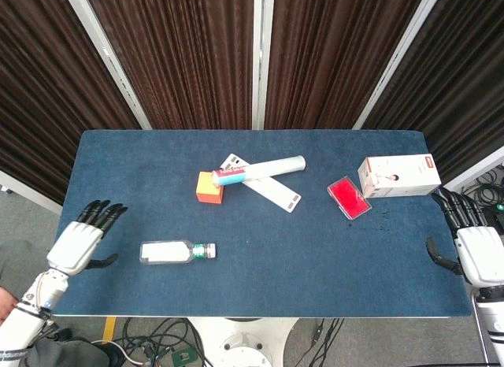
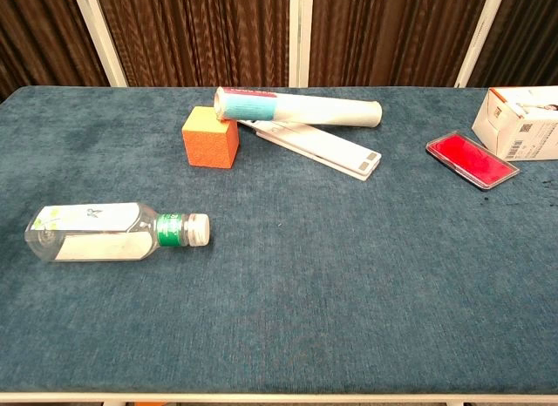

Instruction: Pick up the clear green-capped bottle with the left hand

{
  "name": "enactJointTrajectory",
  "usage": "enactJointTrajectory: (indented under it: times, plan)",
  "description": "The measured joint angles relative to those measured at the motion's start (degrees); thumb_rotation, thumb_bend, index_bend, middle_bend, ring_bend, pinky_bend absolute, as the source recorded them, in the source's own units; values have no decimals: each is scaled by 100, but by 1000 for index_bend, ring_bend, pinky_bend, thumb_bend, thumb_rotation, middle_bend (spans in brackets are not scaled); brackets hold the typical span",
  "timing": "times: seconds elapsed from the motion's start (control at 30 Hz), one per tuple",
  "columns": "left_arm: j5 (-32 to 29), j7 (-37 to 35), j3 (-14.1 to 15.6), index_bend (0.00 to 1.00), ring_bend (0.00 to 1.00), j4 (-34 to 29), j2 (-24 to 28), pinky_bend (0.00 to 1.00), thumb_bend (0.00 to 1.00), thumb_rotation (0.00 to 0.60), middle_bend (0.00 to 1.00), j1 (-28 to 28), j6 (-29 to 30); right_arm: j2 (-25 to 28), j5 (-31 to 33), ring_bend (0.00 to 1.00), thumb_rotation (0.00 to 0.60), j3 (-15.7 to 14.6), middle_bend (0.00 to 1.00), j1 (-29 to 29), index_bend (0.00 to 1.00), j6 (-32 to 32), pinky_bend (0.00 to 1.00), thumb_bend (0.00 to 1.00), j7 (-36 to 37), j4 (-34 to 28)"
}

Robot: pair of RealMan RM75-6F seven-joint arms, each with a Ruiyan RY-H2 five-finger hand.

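- Blue-carpeted bench (image 1: 315, 249) carries everything; dark curtains behind it.
- Left hand (image 1: 77, 242) over the bench's left edge, head view only; fingers (image 1: 101, 213) spread wide, holding nothing, tips aimed toward the far side, thumb out toward the bottle.
- Right hand (image 1: 476, 249) just off the bench's right edge; fingers (image 1: 459, 209) apart and straight, holding nothing.
- White carton (image 1: 398, 176) at the far right, just beyond the right fingers, not touching them.
- White tube with teal band (image 1: 257, 170) lies tilted, one end resting on the orange cube, crossing over the flat white remote-like bar; well apart from both sets of fingers.
- Flat white bar (image 1: 272, 192) under the tube, diagonal.
- Clear green-capped bottle (image 1: 177, 252) lies on its side on the bench, just beside the left thumb, a small gap between, untouched; base toward the left fingers, cap pointing away from them. In the chest view the bottle (image 2: 113, 233) sits near the left front, white label up.
- Red flat case (image 1: 349, 197) beside the carton, between the tube pile and the right fingers.
- Orange cube (image 1: 209, 188) beyond the bottle, well apart from the left fingers.
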Motion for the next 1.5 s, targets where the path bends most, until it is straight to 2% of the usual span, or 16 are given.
enactJointTrajectory:
  times: [0.17, 0.33, 0.6, 0.73, 0.93, 1.13, 1.23, 1.27, 1.33, 1.4, 1.5]
  plan:
    - [-317, 31, 1, 75, 0, -52, -403, 0, 175, 600, 61, -507, -922, -37, 50, 0, 600, -9, 0, 43, 0, -99, 0, 398, 48, 75]
    - [-701, 392, 44, 102, 16, -41, -968, 13, 174, 600, 101, -755, -1303, -96, 101, 0, 600, -25, 0, 93, 0, -229, 0, 398, 89, 146]
    - [-1352, 1290, 2, 208, 132, 381, -1938, 191, 175, 600, 205, -824, -1224, -130, 128, 0, 600, -45, 0, 147, 0, -327, 0, 398, 126, 205]
    - [-1740, 1717, -49, 236, 149, 617, -2259, 208, 176, 600, 224, -809, -1069, -137, 155, 0, 600, -56, 0, 149, 0, -352, 0, 397, 129, 211]
    - [-2115, 2168, -35, 238, 164, 707, -2427, 238, 176, 600, 240, -770, -889, -148, 157, 0, 600, -65, 0, 159, 0, -363, 0, 398, 110, 198]
    - [-2177, 2129, 28, 269, 202, 751, -2507, 278, 181, 600, 277, -740, -819, -152, 166, 0, 600, -76, 0, 156, 0, -365, 0, 398, 86, 180]
    - [-2153, 2051, 36, 331, 256, 811, -2543, 354, 215, 600, 333, -744, -803, -146, 159, 0, 600, -80, 0, 154, 0, -354, 0, 398, 74, 166]
    - [-2127, 2007, 35, 374, 299, 833, -2558, 413, 254, 600, 378, -742, -782, -143, 156, 0, 600, -81, 0, 153, 0, -353, 0, 398, 70, 160]
    - [-2037, 1844, 32, 424, 350, 898, -2592, 465, 325, 600, 433, -736, -732, -129, 147, 0, 600, -84, 0, 155, 0, -353, 0, 398, 57, 143]
    - [-1947, 1631, 33, 461, 387, 954, -2606, 483, 392, 600, 473, -737, -715, -108, 134, 0, 600, -82, 0, 162, 0, -352, 0, 398, 44, 123]
    - [-1767, 1133, 31, 482, 408, 1039, -2596, 500, 438, 600, 495, -750, -710, -43, 73, 0, 600, -80, 0, 186, 0, -354, 0, 398, 44, 58]
